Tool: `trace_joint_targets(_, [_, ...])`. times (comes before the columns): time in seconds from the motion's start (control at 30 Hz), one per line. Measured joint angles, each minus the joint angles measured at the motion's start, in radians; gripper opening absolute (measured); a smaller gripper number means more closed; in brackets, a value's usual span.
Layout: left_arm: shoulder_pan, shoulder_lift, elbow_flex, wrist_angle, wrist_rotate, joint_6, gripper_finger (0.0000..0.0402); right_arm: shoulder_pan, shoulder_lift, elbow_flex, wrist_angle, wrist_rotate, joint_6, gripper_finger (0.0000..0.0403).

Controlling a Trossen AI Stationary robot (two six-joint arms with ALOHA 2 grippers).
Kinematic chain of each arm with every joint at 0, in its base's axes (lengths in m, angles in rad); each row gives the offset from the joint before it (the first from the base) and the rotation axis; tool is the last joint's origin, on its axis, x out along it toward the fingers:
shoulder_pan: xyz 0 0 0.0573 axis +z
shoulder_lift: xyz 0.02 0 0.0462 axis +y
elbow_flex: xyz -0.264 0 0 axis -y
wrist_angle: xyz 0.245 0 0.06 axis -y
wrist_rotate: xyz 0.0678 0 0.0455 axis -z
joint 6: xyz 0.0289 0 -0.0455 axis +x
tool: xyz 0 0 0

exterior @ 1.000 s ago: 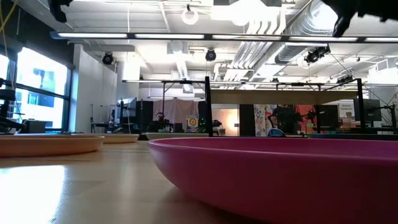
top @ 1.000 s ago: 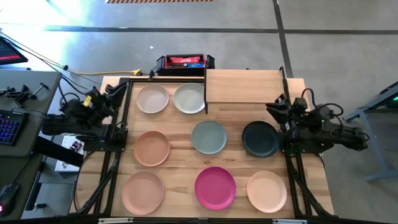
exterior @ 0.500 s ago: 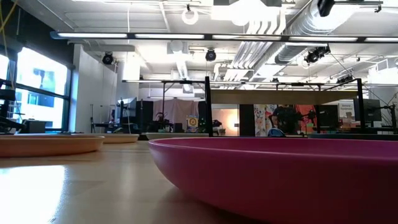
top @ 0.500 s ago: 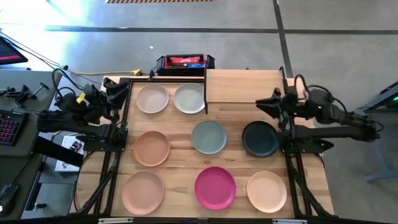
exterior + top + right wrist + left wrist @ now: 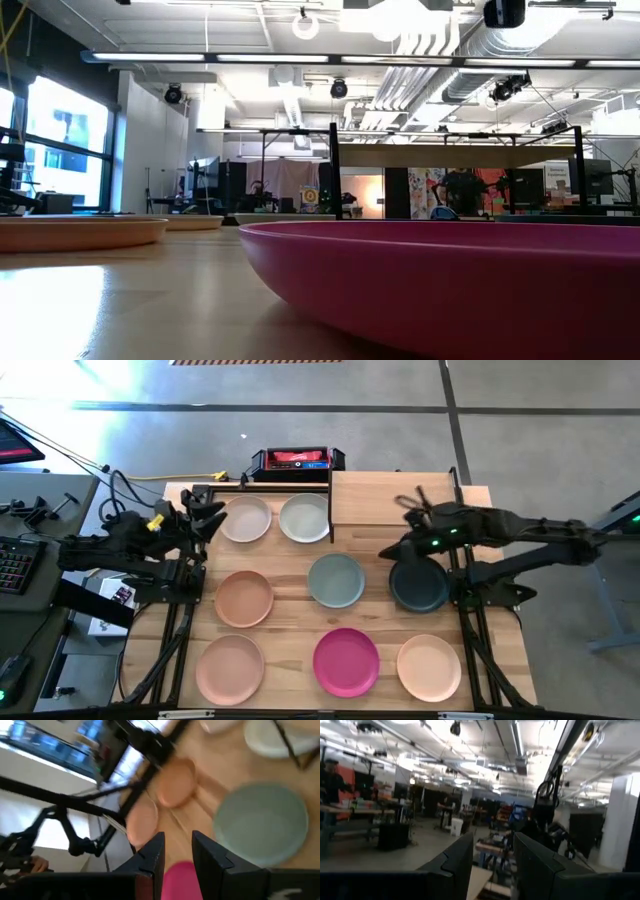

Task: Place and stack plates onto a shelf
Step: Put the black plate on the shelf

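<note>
Several round plates lie flat on the wooden tabletop in the high view: cream (image 5: pixel 245 520), white (image 5: pixel 305 518), peach (image 5: pixel 243 598), sage green (image 5: pixel 336 580), dark green (image 5: pixel 418 582), pink (image 5: pixel 230 668), magenta (image 5: pixel 346 662), cream (image 5: pixel 429 667). The shelf (image 5: pixel 395 500) stands at the far right, bare. My right gripper (image 5: pixel 393 547) hovers open above the gap between the sage and dark green plates; its wrist view shows the sage plate (image 5: pixel 260 817) ahead of the gripper (image 5: pixel 178 852). My left gripper (image 5: pixel 212 515) is open in the air by the cream plate's left rim.
A black and red box (image 5: pixel 297 460) sits beyond the far edge. Black frame rails (image 5: pixel 190 590) run along both table sides. In the low view the magenta plate (image 5: pixel 440 290) fills the foreground, and the shelf (image 5: pixel 460 155) stands far behind it.
My right arm has swung out from the table's right edge toward the middle, its gripper now tipped down over the dark green plate's far-left rim. My left gripper has moved right, toward the far cream plate. No plate has moved.
</note>
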Motion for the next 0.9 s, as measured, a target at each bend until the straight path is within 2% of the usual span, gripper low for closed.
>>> trace_joint_targets(0.37, [0.0, 0.0, 0.0, -0.156, 0.0, -0.074, 0.0131, 0.221, 0.236, 0.033, -0.086, 0.0, 0.39, 0.0078])
trace_joint_targets(0.67, [0.0, 0.0, 0.0, -0.17, 0.019, -0.076, 0.0131, 0.351, 0.38, 0.033, -0.134, 0.017, 0.553, 0.0078])
trace_joint_targets(0.9, [0.0, 0.0, 0.0, -0.258, 0.023, -0.148, 0.0131, 0.386, 0.467, 0.034, -0.32, 0.052, 0.619, 0.0078])
